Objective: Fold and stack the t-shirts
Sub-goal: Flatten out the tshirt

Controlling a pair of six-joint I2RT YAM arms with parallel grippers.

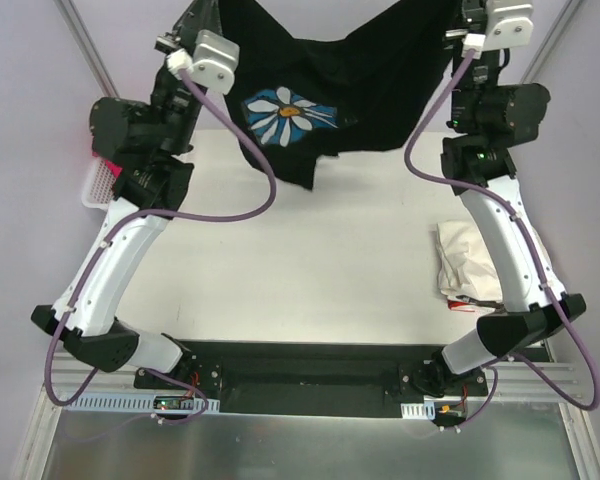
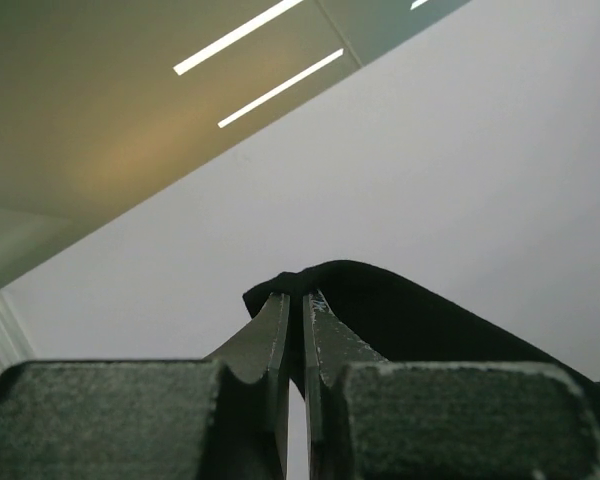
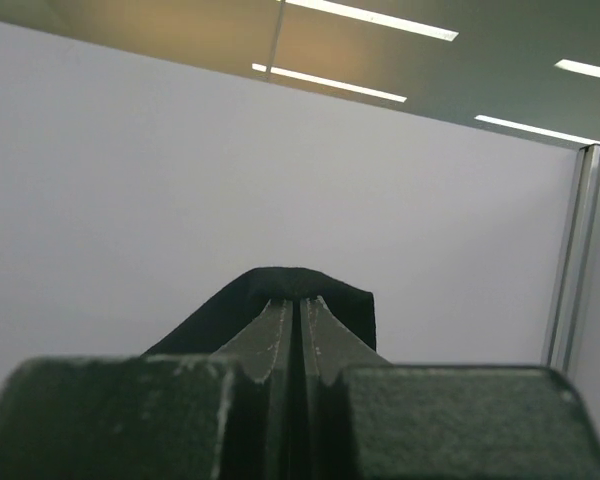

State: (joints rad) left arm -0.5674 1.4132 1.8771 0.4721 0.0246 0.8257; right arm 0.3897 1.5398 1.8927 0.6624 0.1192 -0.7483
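The black t-shirt (image 1: pixel 370 90) with a white daisy on a blue patch (image 1: pixel 290 113) hangs spread between my two raised grippers at the far side of the table. My left gripper (image 2: pixel 295 297) is shut on one black corner (image 2: pixel 400 310). My right gripper (image 3: pixel 300 300) is shut on the other black corner (image 3: pixel 280 282). In the top view the left gripper (image 1: pixel 190 30) and the right gripper (image 1: pixel 470 20) are high at the back. A cream-white t-shirt (image 1: pixel 465 262) lies folded at the table's right edge.
A white mesh basket (image 1: pixel 95 185) with something pink in it (image 1: pixel 88 152) sits at the left edge, mostly behind the left arm. The white tabletop (image 1: pixel 310 260) lies below the hanging shirt. Both wrist views face a grey wall and ceiling lights.
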